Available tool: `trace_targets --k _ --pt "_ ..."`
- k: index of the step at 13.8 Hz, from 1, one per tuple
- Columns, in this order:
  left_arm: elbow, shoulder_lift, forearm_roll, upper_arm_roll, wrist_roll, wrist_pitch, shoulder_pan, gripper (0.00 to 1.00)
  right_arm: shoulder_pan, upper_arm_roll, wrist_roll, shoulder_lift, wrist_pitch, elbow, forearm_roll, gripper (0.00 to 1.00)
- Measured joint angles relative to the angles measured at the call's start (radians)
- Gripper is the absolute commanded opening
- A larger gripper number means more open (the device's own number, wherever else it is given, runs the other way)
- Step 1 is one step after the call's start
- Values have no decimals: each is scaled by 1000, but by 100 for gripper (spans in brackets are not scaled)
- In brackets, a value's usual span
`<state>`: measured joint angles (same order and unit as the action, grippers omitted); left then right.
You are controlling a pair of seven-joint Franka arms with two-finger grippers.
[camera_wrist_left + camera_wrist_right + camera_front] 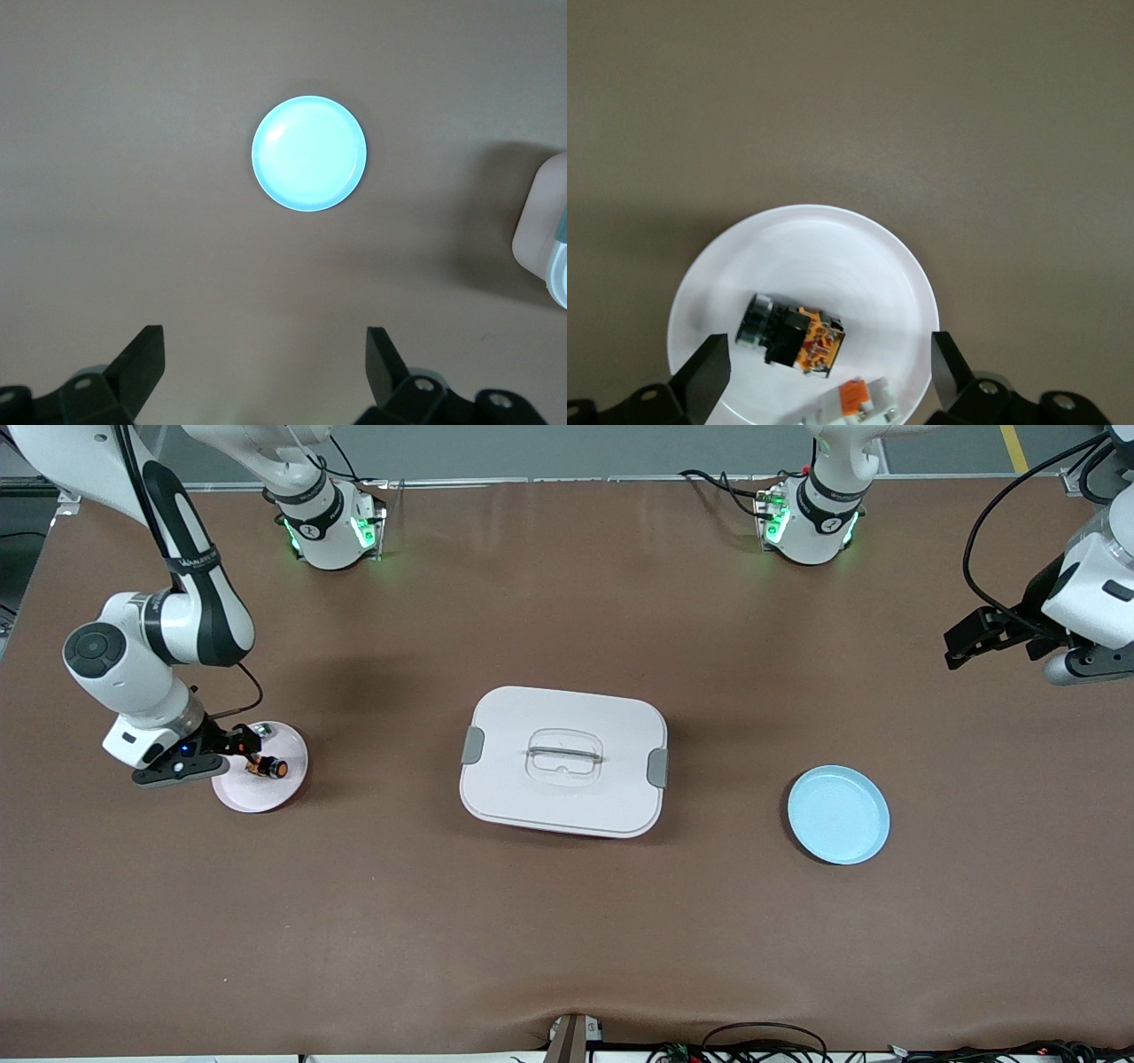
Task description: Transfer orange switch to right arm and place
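Progress looks late to me: the orange switch [267, 766] lies on its side on the white plate [285, 783] at the right arm's end of the table, beside a silvery-white part [852, 404], so I judge the placing done. My right gripper [232, 746] hovers just over that plate, jaws spread and empty. My left gripper [967, 640] waits up over its own end, jaws spread and empty, the blue plate [838, 815] bare
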<state>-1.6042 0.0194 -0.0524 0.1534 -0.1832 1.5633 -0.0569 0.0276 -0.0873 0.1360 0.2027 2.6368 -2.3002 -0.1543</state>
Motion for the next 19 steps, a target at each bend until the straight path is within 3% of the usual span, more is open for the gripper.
trace_targets --k 4,10,14,19 --pt "0 0 0 0 0 0 0 100 -27 12 -116 -35 -51 13 0 100" --pt "0 0 0 0 0 0 0 100 -42 16 -125 -87 -264 180 5 100" --pt "1 0 0 0 0 0 0 100 -47 19 -125 -153 -501 309 62 100" --pt "0 0 0 0 0 0 0 100 -50 18 -120 -233 -731 421 73 100"
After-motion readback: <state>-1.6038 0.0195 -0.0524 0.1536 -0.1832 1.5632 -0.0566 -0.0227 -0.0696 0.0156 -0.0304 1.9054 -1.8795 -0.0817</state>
